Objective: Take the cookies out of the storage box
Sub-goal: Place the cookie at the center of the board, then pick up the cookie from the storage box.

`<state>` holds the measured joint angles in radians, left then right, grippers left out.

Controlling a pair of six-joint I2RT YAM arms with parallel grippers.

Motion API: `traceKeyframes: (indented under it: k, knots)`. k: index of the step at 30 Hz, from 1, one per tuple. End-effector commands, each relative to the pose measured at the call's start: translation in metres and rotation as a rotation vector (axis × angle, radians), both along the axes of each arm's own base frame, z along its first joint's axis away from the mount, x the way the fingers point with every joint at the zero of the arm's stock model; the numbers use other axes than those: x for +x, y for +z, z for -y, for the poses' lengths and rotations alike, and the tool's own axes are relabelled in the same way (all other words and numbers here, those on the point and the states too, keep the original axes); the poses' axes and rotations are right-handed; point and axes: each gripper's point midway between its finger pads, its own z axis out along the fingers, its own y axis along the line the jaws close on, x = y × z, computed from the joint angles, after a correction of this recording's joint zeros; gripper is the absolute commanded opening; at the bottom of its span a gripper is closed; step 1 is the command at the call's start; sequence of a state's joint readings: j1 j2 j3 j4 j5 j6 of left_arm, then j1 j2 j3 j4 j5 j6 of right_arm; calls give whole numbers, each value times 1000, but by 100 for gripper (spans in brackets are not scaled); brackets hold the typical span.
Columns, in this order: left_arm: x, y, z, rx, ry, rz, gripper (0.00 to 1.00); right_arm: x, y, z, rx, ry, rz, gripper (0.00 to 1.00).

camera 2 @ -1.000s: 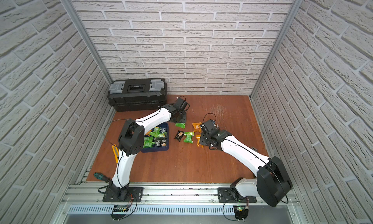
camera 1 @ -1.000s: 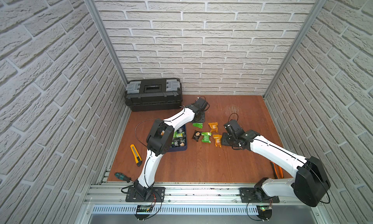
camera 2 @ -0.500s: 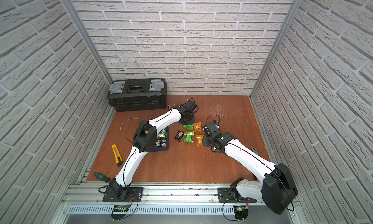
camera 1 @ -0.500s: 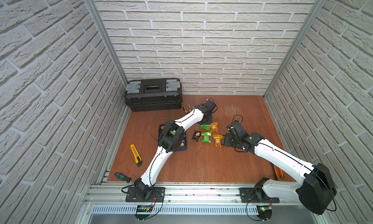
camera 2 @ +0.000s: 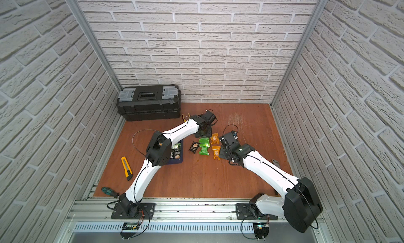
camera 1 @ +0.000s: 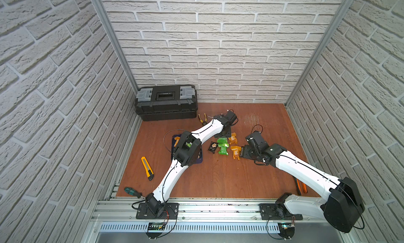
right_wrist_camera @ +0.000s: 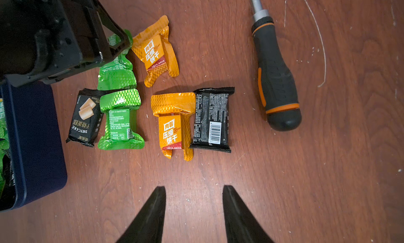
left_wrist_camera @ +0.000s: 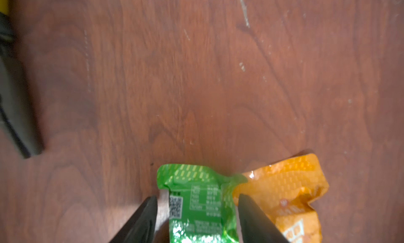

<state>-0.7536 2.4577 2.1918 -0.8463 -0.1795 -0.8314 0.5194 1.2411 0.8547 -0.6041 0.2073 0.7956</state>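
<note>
Jaws apart on both: left gripper straddles green packet lying on table, right gripper holds nothing.

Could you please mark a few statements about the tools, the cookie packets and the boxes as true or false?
1. The right tool is open with nothing between its fingers. True.
2. The left tool straddles an orange packet. False: a green packet lies between its fingers.
3. The storage box is empty. False: other packets sit inside.
4. The black toolbox is closed. True.
5. In the right wrist view, six cookie packets lie outside the storage box. True.
</note>
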Motion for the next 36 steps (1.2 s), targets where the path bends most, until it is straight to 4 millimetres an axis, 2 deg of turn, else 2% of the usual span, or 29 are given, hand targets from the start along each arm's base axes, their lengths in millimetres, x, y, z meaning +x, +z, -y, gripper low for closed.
traceKeyframes:
  k: [1, 5, 8, 13, 17, 20, 23, 27, 30, 34, 36]
  knots:
    - [13, 88, -3, -85, 21, 150, 66, 8, 16, -2, 1, 16, 39, 48]
    - [9, 142, -25, -105, 23, 256, 66, 18, 17, -19, 36, 55, 29, 47]
    - [-4, 156, -60, -92, 56, 272, 66, 27, 17, -38, 62, 97, 19, 47]
    - [-36, 147, -133, -44, 139, 213, 61, 38, 17, -74, 93, 166, 12, 46]
    - [-61, 122, -189, -14, 220, 131, 59, 43, 16, -100, 105, 217, 3, 46]
    - [-75, 96, -217, -19, 264, 63, 58, 46, 13, -120, 119, 255, -7, 46]
    - [-78, 74, -225, -53, 274, 16, 58, 45, 9, -137, 120, 288, -23, 46]
    - [-67, 53, -212, -126, 244, -24, 63, 46, 2, -148, 127, 306, -40, 46]
    - [-59, 38, -209, -155, 255, -54, 65, 46, 3, -151, 124, 315, -39, 46]
    - [-50, 30, -205, -146, 251, -72, 67, 44, 3, -148, 115, 312, -39, 46]
    - [-50, 27, -209, -111, 266, -89, 67, 43, 2, -146, 113, 311, -41, 46]
